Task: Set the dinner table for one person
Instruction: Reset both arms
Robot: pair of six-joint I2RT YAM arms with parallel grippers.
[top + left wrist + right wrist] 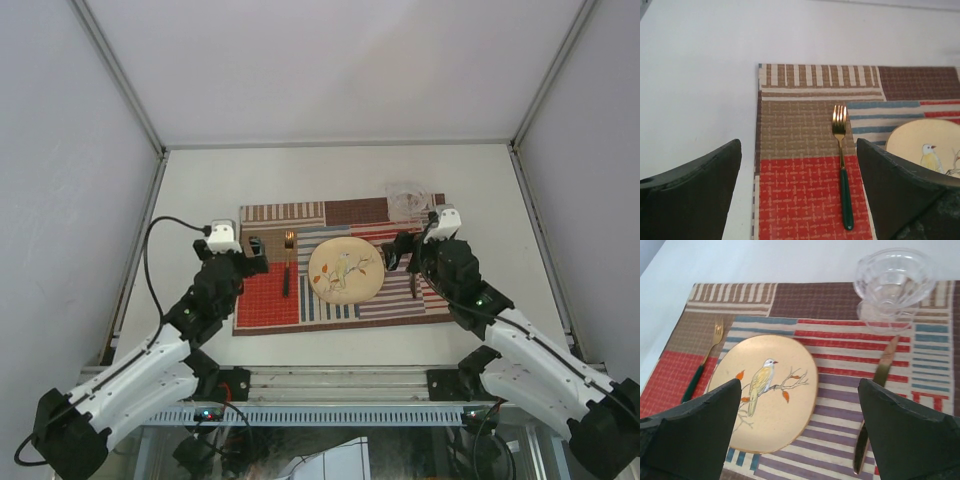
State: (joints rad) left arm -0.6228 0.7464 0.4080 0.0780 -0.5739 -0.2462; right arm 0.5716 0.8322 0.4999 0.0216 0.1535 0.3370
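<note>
Place setting looks complete, so the risk now is disturbance. The dinner table [200,190] lies below both sets of jaws and runs far beyond them on every side. A low sweep by either arm could drag the striped placemat [270,295] beneath both grippers and shift everything on it.

The right gripper [800,382], jaws spread wide and empty, hovers with the bird-painted plate [765,390] below the gap and under its left-hand finger in the wrist view; a dip there could knock it. The clear glass [892,282] stands ahead of the other finger and seems likeliest to topple on a forward push. The knife [877,390] lies just inside that finger.

The left gripper [798,145], jaws likewise spread and empty, frames the fork [841,160], which lies nearer its right-hand finger; descending could skew it.
</note>
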